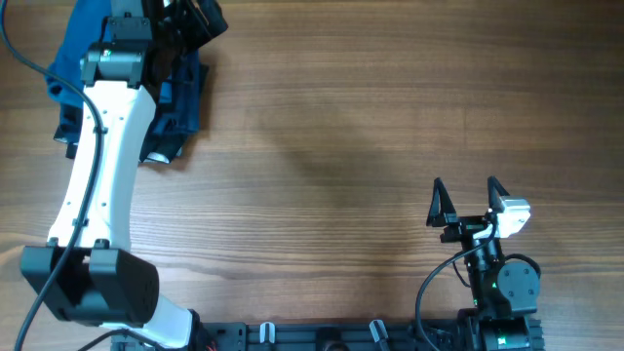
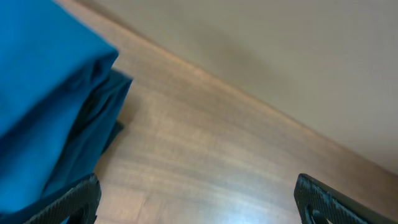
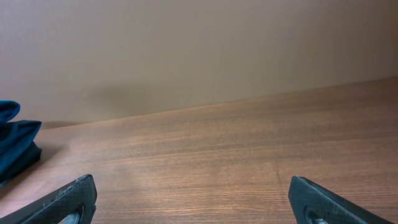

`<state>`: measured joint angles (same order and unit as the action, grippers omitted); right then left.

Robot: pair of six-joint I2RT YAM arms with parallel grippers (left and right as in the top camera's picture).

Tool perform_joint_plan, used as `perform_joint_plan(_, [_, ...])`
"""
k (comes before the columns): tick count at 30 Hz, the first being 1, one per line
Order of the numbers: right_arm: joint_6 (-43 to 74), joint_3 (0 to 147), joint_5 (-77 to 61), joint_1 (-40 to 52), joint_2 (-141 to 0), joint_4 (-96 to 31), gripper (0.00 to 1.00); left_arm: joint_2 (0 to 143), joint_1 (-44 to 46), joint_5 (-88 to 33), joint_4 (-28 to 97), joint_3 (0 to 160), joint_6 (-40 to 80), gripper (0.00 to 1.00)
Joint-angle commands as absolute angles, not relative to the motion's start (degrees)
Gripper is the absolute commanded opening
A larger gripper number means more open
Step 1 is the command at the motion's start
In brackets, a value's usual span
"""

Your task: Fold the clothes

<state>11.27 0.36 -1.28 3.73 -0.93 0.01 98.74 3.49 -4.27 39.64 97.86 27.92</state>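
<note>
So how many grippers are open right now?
2. The left gripper is open beside the blue shirt at the far-left corner; the right gripper is open above bare table at the near right, holding nothing.

even soft light, faint shadows on the table (image 1: 370, 117), wrist views slightly blurred

Blue shirt (image 1: 64, 51) — table (image 1: 341, 127) corner, beneath left arm (image 1: 97, 185)
</note>
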Motion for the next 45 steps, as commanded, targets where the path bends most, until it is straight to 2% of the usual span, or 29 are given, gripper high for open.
perform_joint_plan(1, [10.59,0.30,-1.45,4.01,-0.43,0.27,1.00,89.56,3.44,-3.53,42.30,97.65,27.42,1.00])
perform_joint_plan(8, [10.55,0.30,-1.43,4.01,-0.43,0.30,1.00,72.86,4.45,-3.53,44.58,92.77,27.44,1.00])
perform_joint_plan(18, [10.57,0.30,-1.43,4.01,-0.43,0.27,1.00,39.83,4.99,-1.83,44.42,60.51,27.44,1.00])
perform_joint_plan(25, [10.57,0.30,-1.43,4.01,-0.43,0.27,0.99,23.31,4.99,-1.87,42.96,41.30,27.49,1.00])
perform_joint_plan(29, [10.55,0.30,-1.43,4.01,-0.43,0.27,0.99,17.04,4.99,-1.85,32.99,30.63,27.46,1.00])
perform_joint_plan(36, [10.57,0.30,-1.43,4.01,-0.43,0.27,0.99,11.51,4.99,-0.47,7.86,12.88,27.44,1.00])
perform_joint_plan(40, [10.57,0.30,-1.43,4.01,-0.43,0.30,1.00,10.61,4.99,1.69,0.58,7.60,27.46,1.00])
perform_joint_plan(45, [10.57,0.30,-1.43,4.01,-0.43,0.27,1.00,9.50,4.99,5.76,0.16,5.04,27.44,1.00])
